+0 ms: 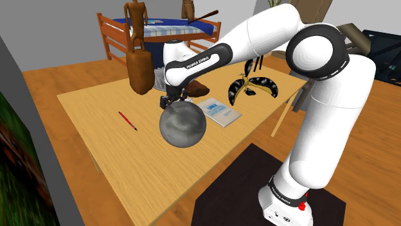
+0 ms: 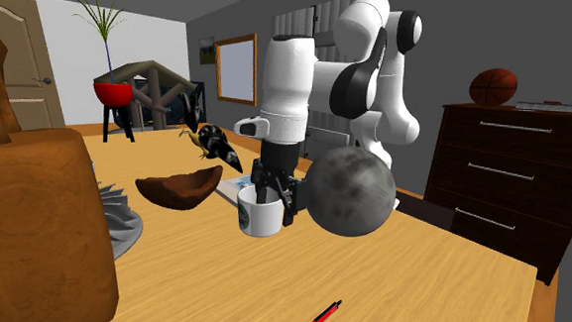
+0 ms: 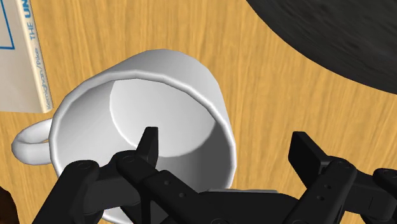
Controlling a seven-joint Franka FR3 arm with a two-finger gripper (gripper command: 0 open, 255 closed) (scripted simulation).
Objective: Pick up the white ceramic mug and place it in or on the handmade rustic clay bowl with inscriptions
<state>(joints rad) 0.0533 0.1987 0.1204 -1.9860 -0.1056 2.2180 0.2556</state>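
Observation:
The white mug [image 2: 260, 216] stands upright on the wooden table [image 2: 447, 281], its handle toward the book. My black gripper [image 2: 276, 196] reaches down onto its rim. In the wrist view the gripper [image 3: 229, 145] is open and straddles the mug [image 3: 159, 102] wall: one finger [image 3: 149, 141] is inside the cup, the other [image 3: 310, 154] outside, standing off from the wall. The brown clay bowl [image 2: 179, 190] lies just beyond the mug, at the second exterior view's left. In the shoulder view the gripper [image 1: 173, 100] sits behind the grey ball, with the bowl [image 1: 200, 87] partly hidden by the arm.
A large grey ball [image 2: 350, 193] rests right beside the mug. A book [image 1: 218, 110] lies by the bowl, with a dark banana-like object [image 1: 254, 86] farther back. A tall brown figure [image 1: 139, 67] and a red pen [image 1: 127, 121] also stand on the table.

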